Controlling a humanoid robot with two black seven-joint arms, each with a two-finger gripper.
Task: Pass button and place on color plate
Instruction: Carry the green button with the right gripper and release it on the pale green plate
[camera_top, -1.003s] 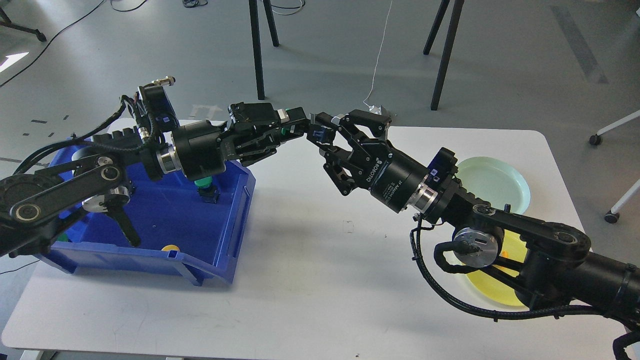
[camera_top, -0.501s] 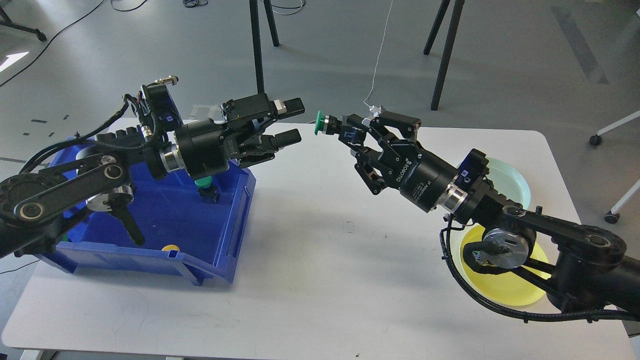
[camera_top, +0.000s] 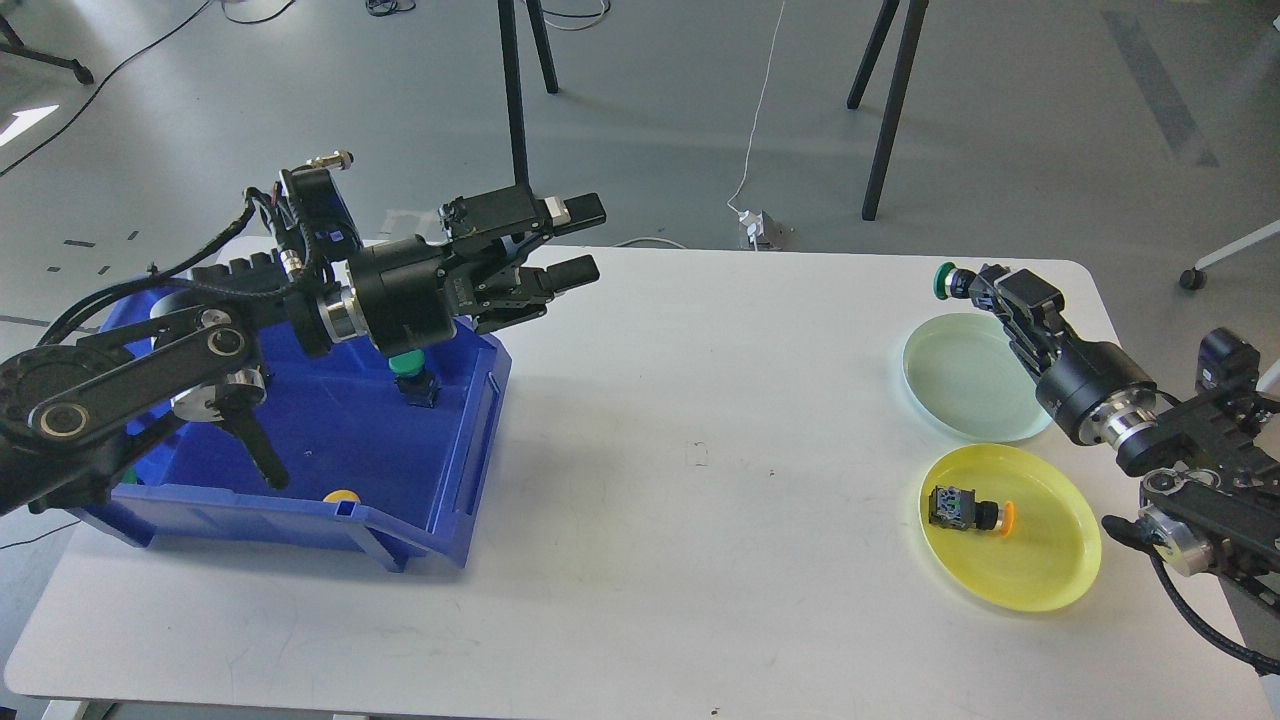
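My right gripper (camera_top: 975, 285) is shut on a green-capped button (camera_top: 944, 281) and holds it in the air just beyond the far rim of the pale green plate (camera_top: 960, 385). A yellow plate (camera_top: 1050, 570) in front of it holds an orange-capped button (camera_top: 968, 511) lying on its side. My left gripper (camera_top: 580, 240) is open and empty, hovering above the right end of the blue bin (camera_top: 440, 520). Another green button (camera_top: 410, 375) stands in the bin, and a yellow one (camera_top: 341, 496) shows at its front wall.
The white table (camera_top: 650, 520) carries the bin at the left and the two plates at the right. Black stand legs (camera_top: 520, 100) and a white cable are on the floor beyond the far edge. My left arm covers much of the bin.
The green button passed from my left gripper to my right. The right arm then swung far right with it, to above the pale green plate. The left gripper opened and stayed.
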